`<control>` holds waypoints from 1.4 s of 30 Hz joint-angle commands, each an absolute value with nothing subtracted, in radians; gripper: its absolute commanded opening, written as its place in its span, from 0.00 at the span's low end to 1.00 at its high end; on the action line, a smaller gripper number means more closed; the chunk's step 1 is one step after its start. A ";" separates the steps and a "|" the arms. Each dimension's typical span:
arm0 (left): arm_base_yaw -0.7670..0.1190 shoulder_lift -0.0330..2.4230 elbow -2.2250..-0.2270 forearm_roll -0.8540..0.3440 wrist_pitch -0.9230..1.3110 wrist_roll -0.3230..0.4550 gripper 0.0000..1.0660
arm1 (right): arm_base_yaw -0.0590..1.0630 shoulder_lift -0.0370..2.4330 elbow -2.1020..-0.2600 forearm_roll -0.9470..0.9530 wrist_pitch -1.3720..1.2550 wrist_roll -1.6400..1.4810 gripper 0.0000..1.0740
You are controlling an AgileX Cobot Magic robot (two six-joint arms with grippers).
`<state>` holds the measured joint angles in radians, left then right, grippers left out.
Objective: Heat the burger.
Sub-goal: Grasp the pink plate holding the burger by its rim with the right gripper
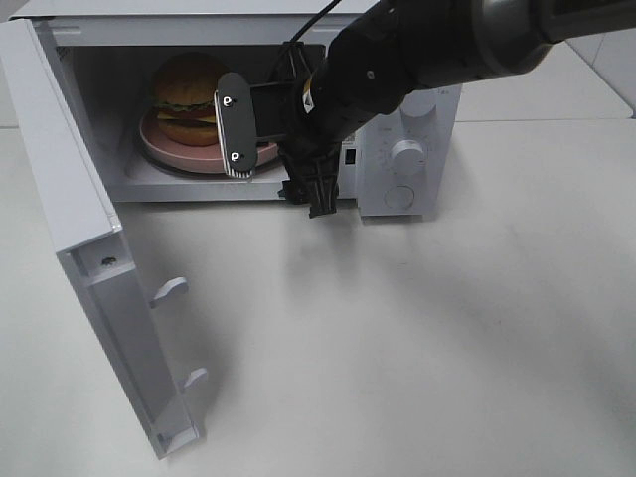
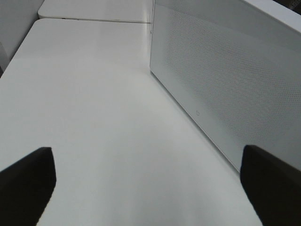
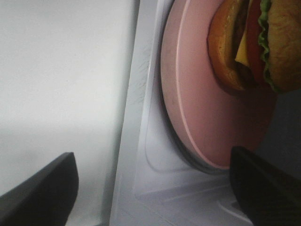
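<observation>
The burger [image 1: 187, 94], a golden-brown bun with lettuce, tomato and cheese, sits on the pink plate [image 1: 164, 149] inside the open microwave [image 1: 417, 60]. My right gripper [image 1: 276, 159] is at the cavity's mouth just right of the plate, open and holding nothing. In the right wrist view the burger [image 3: 249, 42] and plate [image 3: 207, 108] rest on the microwave floor, and the right gripper [image 3: 150, 188] has its dark fingertips wide apart before the plate rim. My left gripper [image 2: 150, 183] is open and empty above the bare table beside the microwave's outer wall [image 2: 225, 80]. It is outside the exterior view.
The microwave door [image 1: 89, 248] is swung fully open to the left, reaching toward the table's front. Two control knobs [image 1: 407, 154] sit on the panel right of the cavity. White tabletop [image 1: 397, 338] spreads in front of the microwave.
</observation>
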<state>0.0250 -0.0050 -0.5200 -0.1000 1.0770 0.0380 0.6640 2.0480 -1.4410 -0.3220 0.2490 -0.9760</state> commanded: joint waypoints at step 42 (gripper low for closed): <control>0.023 -0.020 -0.519 -0.101 1.070 0.036 0.94 | 0.643 2.443 -1.890 -0.270 0.218 -0.973 0.44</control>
